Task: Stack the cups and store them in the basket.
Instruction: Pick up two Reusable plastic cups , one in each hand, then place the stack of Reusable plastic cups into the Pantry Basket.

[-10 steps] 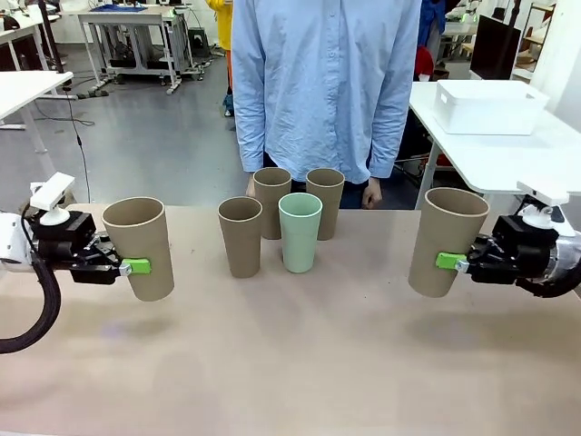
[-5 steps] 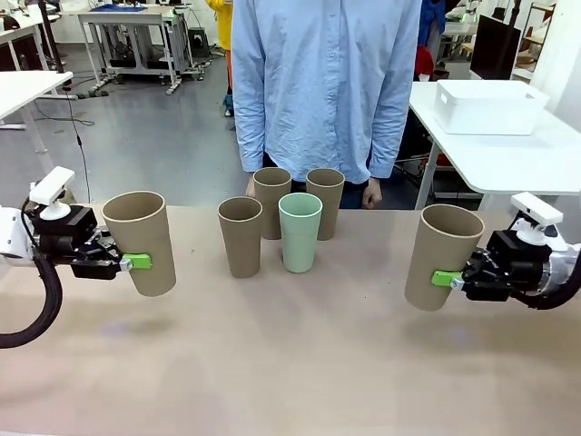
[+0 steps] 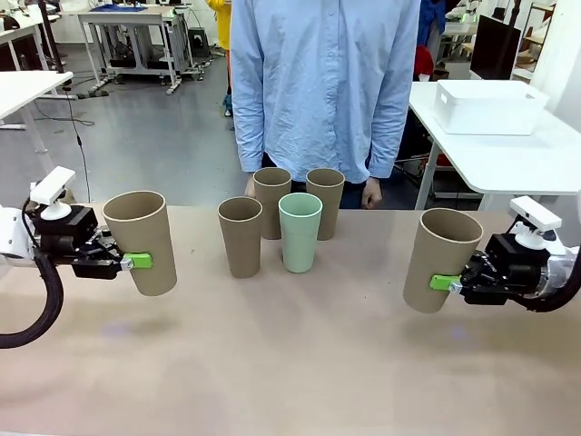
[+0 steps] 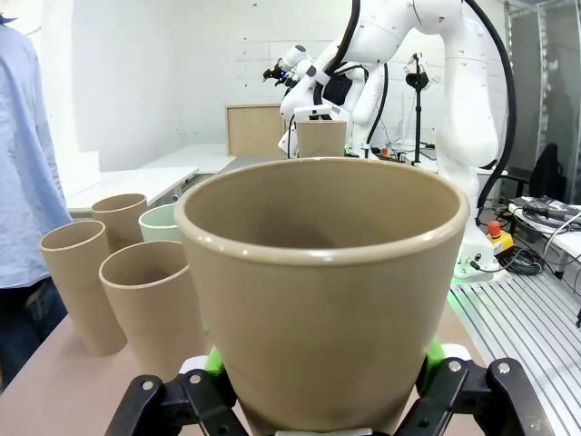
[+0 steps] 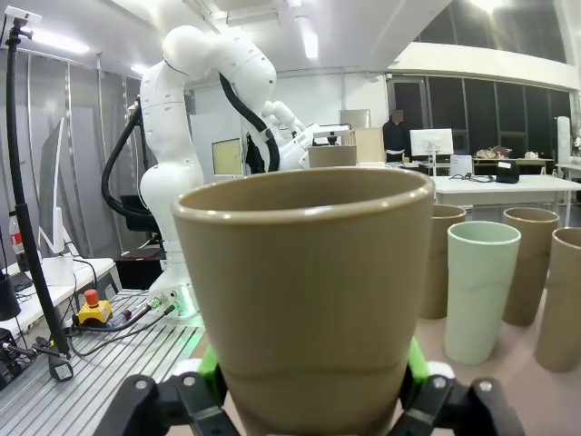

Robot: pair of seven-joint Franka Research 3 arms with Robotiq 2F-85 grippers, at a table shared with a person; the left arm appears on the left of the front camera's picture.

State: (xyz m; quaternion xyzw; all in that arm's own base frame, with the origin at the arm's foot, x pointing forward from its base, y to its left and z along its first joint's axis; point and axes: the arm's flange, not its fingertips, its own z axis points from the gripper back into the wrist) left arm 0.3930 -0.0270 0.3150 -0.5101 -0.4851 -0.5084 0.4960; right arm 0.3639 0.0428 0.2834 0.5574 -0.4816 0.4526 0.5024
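**Two tan cups in the grippers, four more standing between them.**

The left tan cup point(image 3: 141, 241) is clamped between the green pads point(image 4: 214, 361) of the left gripper point(image 3: 136, 262). Its mouth is up, it leans slightly, and its base is clear of the table point(image 3: 290, 363). The right tan cup point(image 3: 441, 259) is clamped the same way between the fingers point(image 5: 413, 359) of the right gripper point(image 3: 443, 282). Each pair of fingers is closed on the lower wall of its cup. Between the two sets of fingertips, well apart from both, the mint green cup point(image 3: 300, 232) stands upright on the table. A front tan cup point(image 3: 240, 236) is just beside it, and two rear tan cups point(image 3: 271, 202) are behind, before a person point(image 3: 322, 82) in a blue shirt. The basket point(image 3: 488, 106) rests on a separate white side table point(image 3: 545, 154), well beyond the right gripper's fingers.
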